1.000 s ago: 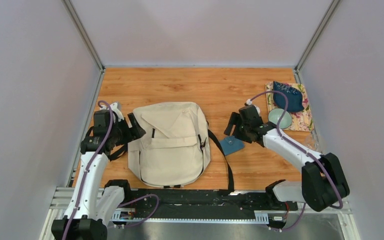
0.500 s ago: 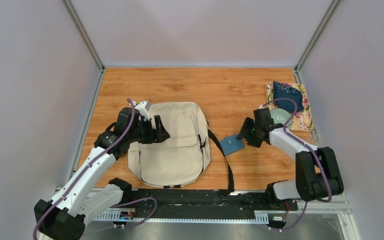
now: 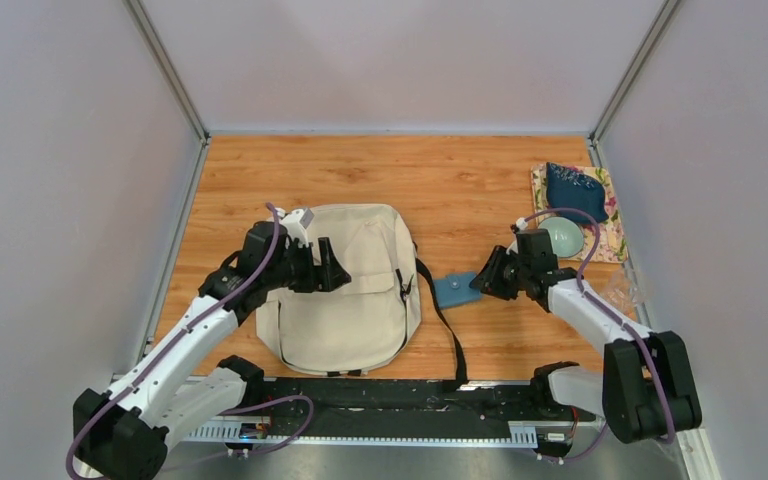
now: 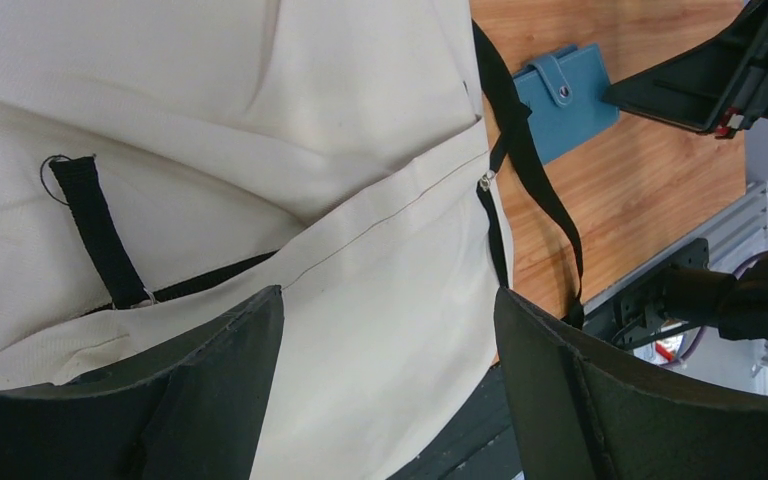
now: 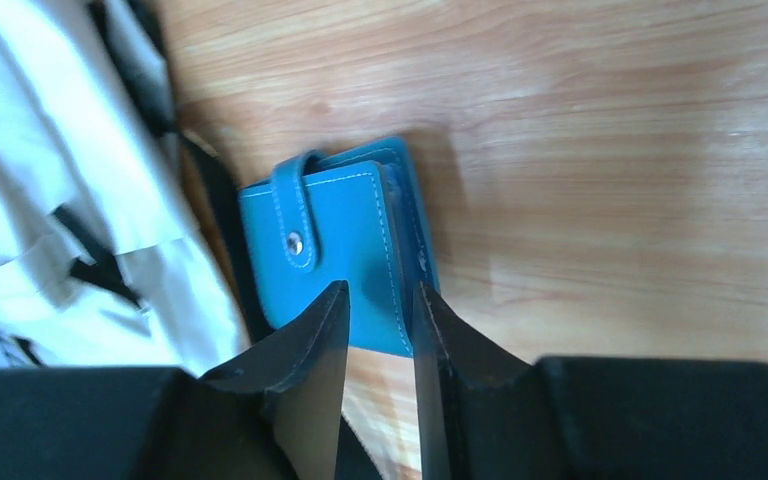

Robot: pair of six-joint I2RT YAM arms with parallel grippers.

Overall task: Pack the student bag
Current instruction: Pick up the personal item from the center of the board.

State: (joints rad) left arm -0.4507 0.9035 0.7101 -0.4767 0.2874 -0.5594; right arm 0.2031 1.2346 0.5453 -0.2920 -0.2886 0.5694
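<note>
The student bag (image 3: pixel 345 305) lies flat on the desk (image 3: pixel 460 180), left of centre and close to the near edge, front side up, with a black strap (image 3: pixel 450 335) trailing from its right side toward the near edge. The left end effector (image 3: pixel 330 268) hangs over the bag's upper front by the flap seam, its jaws spread wide and holding nothing. Just right of the bag lies a teal wallet (image 3: pixel 456 290), closed by a snap tab. The right end effector (image 5: pixel 375 335) sits at the wallet's right edge, its jaws only a narrow gap apart; contact with the wallet cannot be judged. At the far right corner a floral mat (image 3: pixel 612 240) carries a dark blue pouch (image 3: pixel 575 190) and a pale round object (image 3: pixel 565 236).
</note>
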